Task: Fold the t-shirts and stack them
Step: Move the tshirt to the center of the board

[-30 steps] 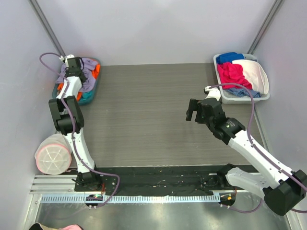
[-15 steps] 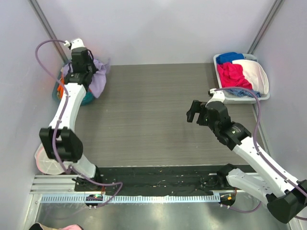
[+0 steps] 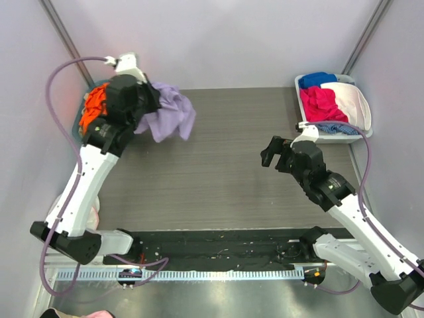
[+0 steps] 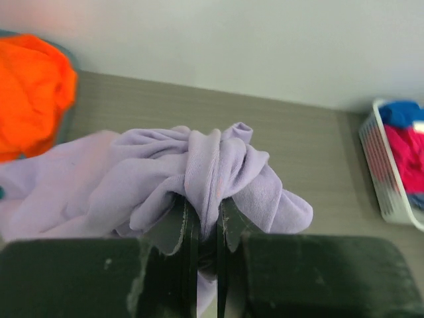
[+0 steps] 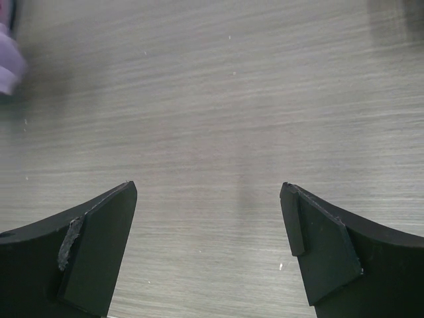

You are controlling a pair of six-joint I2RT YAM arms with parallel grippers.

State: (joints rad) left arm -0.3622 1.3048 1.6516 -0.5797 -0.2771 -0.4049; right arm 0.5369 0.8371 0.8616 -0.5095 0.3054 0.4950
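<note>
My left gripper (image 4: 206,215) is pinched tight on a bunched fold of the soft lavender cloth t-shirt (image 4: 218,162). The fabric wells up between and over my fingers and drapes away to both sides, hanging above the dark grey wood-grain table (image 3: 218,165). Off to the left of that gripper lies the crumpled bright orange t-shirt (image 4: 30,89). Far to its right stands a white slatted plastic basket (image 4: 383,175) with blue and pink cloth inside. My right gripper (image 5: 209,248) is spread wide and holds nothing, with bare tabletop directly beneath it, well apart from the lavender shirt.
</note>
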